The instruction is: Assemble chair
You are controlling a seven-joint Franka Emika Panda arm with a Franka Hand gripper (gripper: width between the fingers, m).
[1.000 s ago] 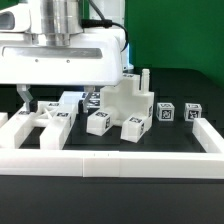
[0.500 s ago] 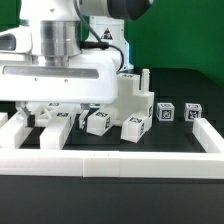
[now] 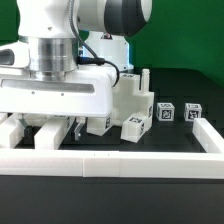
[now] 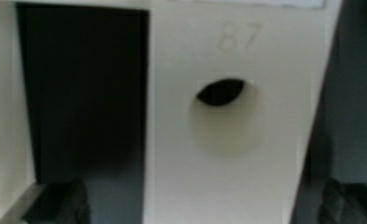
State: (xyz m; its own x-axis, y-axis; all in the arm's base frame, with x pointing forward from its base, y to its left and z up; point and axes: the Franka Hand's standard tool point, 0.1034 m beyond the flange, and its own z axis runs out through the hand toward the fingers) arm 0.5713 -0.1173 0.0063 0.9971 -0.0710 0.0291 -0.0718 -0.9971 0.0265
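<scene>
The chair is still in loose white pieces with tag markers. A larger joined piece (image 3: 131, 99) stands at the middle back. Small tagged blocks lie at the exterior view's right (image 3: 133, 127) (image 3: 166, 112) (image 3: 191, 113). My gripper (image 3: 52, 122) is low over the pieces on the exterior view's left and hides most of them. In the wrist view a white bar with a dark hole (image 4: 233, 120) runs between my fingertips (image 4: 55, 206). The gripper (image 4: 201, 208) is open, with dark gaps between the bar and each finger.
A low white border wall (image 3: 110, 160) runs along the front and up the exterior view's right side (image 3: 208, 135). The tabletop is black and a green backdrop stands behind. The arm's wide white hand (image 3: 55, 90) blocks the view of the left half.
The arm has come down and toward the front. It now covers the X-shaped piece and the blocks on the left that showed a second ago.
</scene>
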